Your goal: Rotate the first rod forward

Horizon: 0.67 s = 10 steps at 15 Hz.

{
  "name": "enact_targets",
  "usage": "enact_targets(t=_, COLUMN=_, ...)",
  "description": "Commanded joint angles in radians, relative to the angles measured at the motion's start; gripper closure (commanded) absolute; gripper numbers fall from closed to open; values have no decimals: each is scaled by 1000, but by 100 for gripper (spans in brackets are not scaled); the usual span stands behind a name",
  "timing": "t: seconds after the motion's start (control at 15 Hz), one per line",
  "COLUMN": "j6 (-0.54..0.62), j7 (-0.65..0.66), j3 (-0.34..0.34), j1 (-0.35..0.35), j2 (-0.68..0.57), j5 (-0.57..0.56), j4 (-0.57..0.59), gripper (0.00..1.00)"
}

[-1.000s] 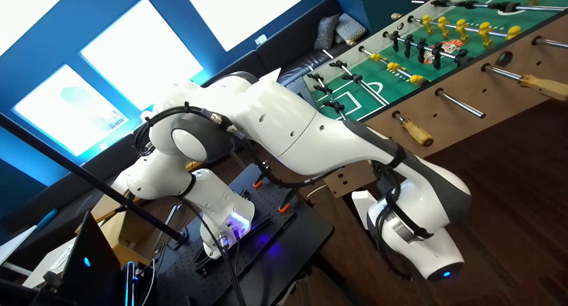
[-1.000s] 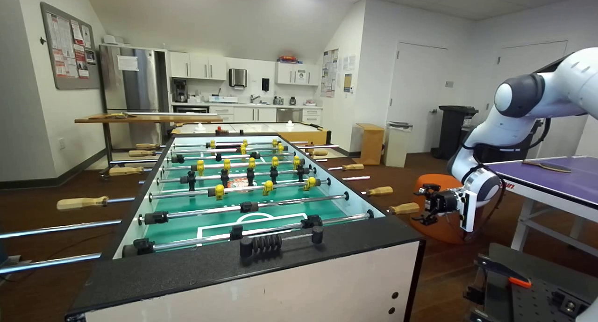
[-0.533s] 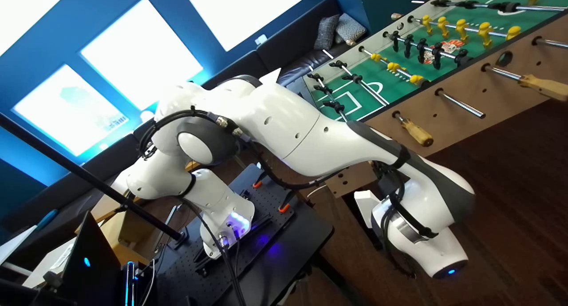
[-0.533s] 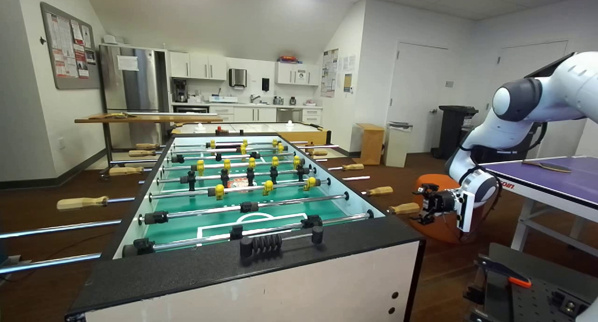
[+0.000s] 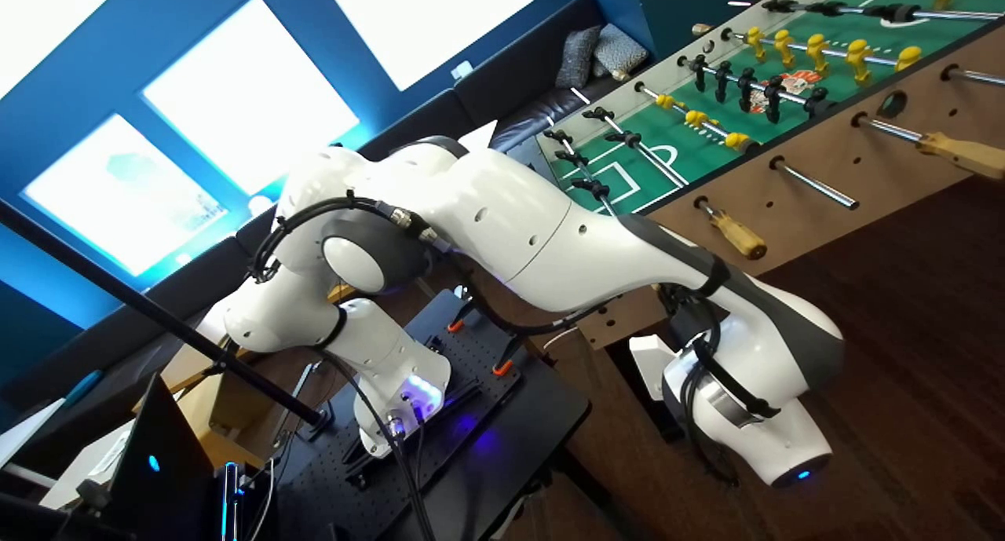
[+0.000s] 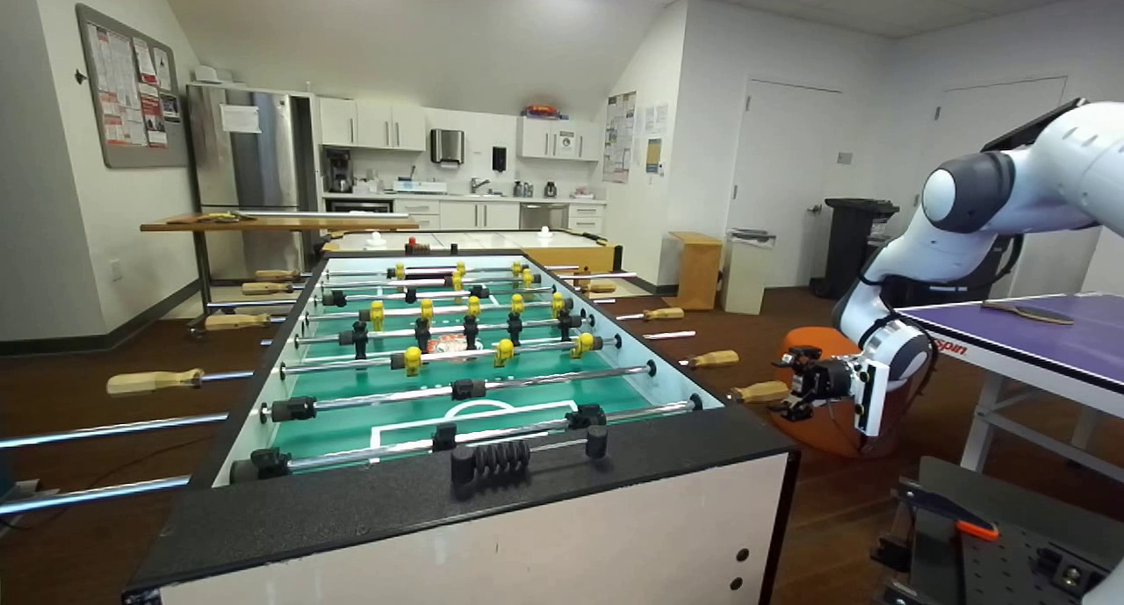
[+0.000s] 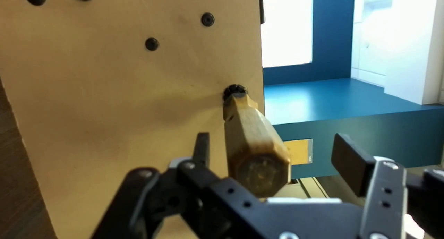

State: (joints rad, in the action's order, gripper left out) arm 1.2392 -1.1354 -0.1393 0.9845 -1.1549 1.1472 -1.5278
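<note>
The first rod (image 6: 654, 410) is the metal rod with black players nearest the near end of the foosball table (image 6: 290, 535). Its faceted wooden handle (image 6: 757, 392) sticks out of the table side and also shows in the wrist view (image 7: 255, 138). My gripper (image 6: 792, 384) is open and empty at the end of this handle. In the wrist view the gripper (image 7: 275, 152) has the handle between its fingers, closer to the left finger, with gaps on both sides. In an exterior view the arm (image 5: 746, 345) hides the gripper and most of this handle.
The second rod's handle (image 6: 713, 359) is close beside, also in an exterior view (image 5: 736, 233). A bare rod end (image 5: 816, 184) sticks out farther along. An orange pouf (image 6: 817, 337) stands behind the gripper. A purple table (image 6: 1036, 324) is at the right.
The arm has moved slightly, and the open gripper has shifted a little closer to the first rod's handle. The rods and handles look unmoved.
</note>
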Motion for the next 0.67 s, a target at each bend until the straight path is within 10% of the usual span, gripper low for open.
enact_targets(t=0.0, j6=-36, j7=2, j3=2, j1=-5, j2=-18, j5=8, j4=31, gripper=42)
enact_targets(t=0.4, j6=-33, j7=7, j3=0, j1=0, j2=-39, j5=11, j4=46, gripper=84)
enact_targets(t=0.6, j6=-47, j7=54, j3=-8, j1=-8, j2=-31, j5=-8, j4=47, gripper=85)
